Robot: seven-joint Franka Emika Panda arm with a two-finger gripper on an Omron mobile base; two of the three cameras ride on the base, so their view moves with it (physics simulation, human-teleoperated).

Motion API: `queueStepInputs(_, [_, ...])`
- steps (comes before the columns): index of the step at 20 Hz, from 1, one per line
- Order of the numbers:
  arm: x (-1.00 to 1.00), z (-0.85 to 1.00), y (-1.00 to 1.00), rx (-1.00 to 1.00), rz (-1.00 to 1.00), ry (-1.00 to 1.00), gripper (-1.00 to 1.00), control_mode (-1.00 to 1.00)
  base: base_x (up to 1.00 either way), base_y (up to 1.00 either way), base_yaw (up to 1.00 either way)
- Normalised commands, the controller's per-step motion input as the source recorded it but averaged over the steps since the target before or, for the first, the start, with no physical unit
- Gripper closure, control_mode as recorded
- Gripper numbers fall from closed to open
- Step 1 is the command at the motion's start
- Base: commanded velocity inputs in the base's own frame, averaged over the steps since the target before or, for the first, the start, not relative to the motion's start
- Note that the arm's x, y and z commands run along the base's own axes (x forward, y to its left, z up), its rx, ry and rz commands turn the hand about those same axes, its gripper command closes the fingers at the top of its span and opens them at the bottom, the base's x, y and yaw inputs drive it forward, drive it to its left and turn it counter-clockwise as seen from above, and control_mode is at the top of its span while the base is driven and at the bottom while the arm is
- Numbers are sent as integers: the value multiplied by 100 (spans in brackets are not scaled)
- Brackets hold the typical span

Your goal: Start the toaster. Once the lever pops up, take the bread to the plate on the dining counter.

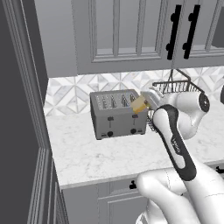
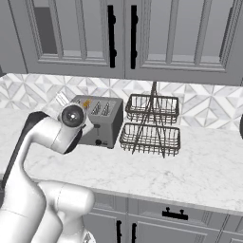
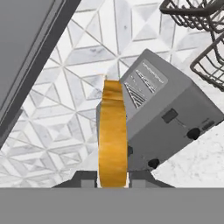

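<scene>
— Left base view first: what do you make of the bread (image 1: 138, 104)?
— You can see it lifted just above the right end of the toaster (image 1: 119, 113), tilted, a pale tan face with an orange-brown crust. The jaws (image 1: 144, 101) meet it from the right, at the end of the white arm that crosses in front of the wire rack (image 1: 177, 87). The toaster stands on the marble surface (image 1: 105, 153) against the patterned tile wall, its two levers and two knobs facing you.

— Right base view: does it tell you more?
— Little. The arm's wrist covers the toaster's (image 2: 100, 121) left end. You can pick out a small orange scrap of the bread (image 2: 86, 103) just above the slots, beside the white wrist. The two-tier wire rack (image 2: 152, 126) stands just beside the toaster on its right, on the same surface (image 2: 190, 171).

— Hand view: how does the slice sit in the jaws (image 3: 113, 177)?
— You look at the bread (image 3: 113, 135) edge-on, its crust rising straight up between the two dark fingertips (image 3: 85, 177). They press it from both sides, closed on the slice. Beyond it the toaster (image 3: 175, 118) lies tilted in the frame, clear of the bread, its empty slots showing.
</scene>
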Motion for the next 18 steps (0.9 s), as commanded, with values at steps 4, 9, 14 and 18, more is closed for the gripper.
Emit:
queueStepInputs(4, [-100,-2,0,-9,0,1,100,-100,0,0,0])
queueStepInputs(9, [-100,-12,-4,-12,0,0,100,-100,0,0,0])
queueStepInputs(14, [-91,0,-6,-9,0,9,100,-100,0,0,0])
queueStepInputs(18, [-44,-3,0,-13,0,4,100,-100,0,0,0])
